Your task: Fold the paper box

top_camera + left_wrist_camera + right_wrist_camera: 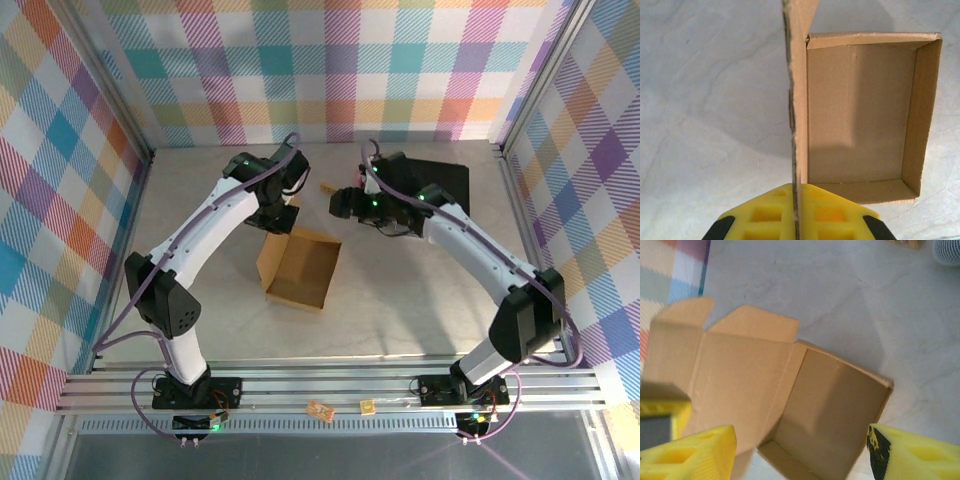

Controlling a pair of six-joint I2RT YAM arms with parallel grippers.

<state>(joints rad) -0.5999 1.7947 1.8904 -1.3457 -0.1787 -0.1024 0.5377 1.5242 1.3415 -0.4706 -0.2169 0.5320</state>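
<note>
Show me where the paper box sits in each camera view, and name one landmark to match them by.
Top external: paper box at mid-frame, open.
Left wrist: its tray on the right; its lid edge-on at centre, pinched by the left gripper.
Right wrist: tray at lower centre, lid spread to the left.
Shared landmark: the fold where the raised lid meets the tray.

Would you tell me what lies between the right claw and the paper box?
Nothing: the top view shows bare table between the right claw and the paper box.
</note>
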